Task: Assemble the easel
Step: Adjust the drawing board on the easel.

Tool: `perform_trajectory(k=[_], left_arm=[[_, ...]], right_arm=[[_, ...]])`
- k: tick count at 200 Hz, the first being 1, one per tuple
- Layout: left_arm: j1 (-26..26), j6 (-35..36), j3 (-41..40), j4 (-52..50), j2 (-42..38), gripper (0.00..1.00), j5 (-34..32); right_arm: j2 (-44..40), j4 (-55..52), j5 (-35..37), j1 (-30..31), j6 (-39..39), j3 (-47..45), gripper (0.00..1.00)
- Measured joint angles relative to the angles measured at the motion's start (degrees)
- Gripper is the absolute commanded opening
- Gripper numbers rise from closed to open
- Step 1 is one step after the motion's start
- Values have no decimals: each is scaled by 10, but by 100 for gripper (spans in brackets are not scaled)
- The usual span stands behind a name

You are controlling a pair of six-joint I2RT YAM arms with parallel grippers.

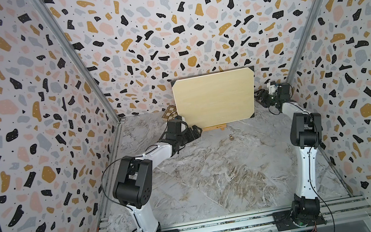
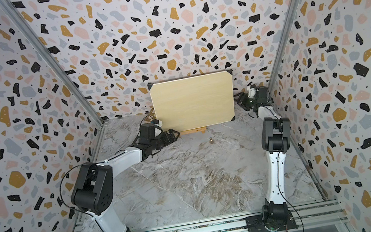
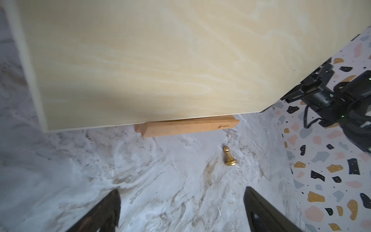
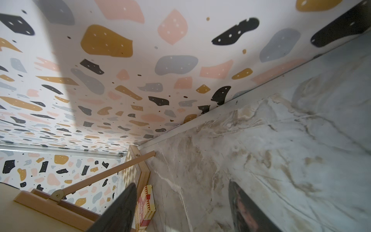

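- Two claws, both mine, both with jaws apart and nothing between them: left claw and right claw. The wrist views confirm the bare gaps, left and right.
- Location of the easel: standing at the far side of the table, close to the back wall. A large pale board rests on it and hides most of the frame in both top views.
- Ledge bar: straight ahead of my left claw and low. Its long axis runs across the table, parallel to the back wall. My left claw is just beside its left end and not touching it.
- Rear leg: seen only from my right wrist. It slopes from a brass hinge behind the board down toward the table near the back wall, passing in front of a chessboard.
- Nearer arm, as I judge it: left for the ledge bar, right for the rear leg, since my right claw sits at the board's right edge.
- Caution: a small brass pawn stands on the table in front of the ledge bar, clear of both claws.
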Motion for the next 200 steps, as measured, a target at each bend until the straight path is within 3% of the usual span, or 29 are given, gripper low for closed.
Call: perform_trajectory(k=[69,200], left_arm=[[-5,-3,10,70,82,93,-14],[-10,33,77,130,131,91,-25]], right_arm=[[2,-16,4,-1,-12,0,73],[2,-16,10,1,-15,0,73]])
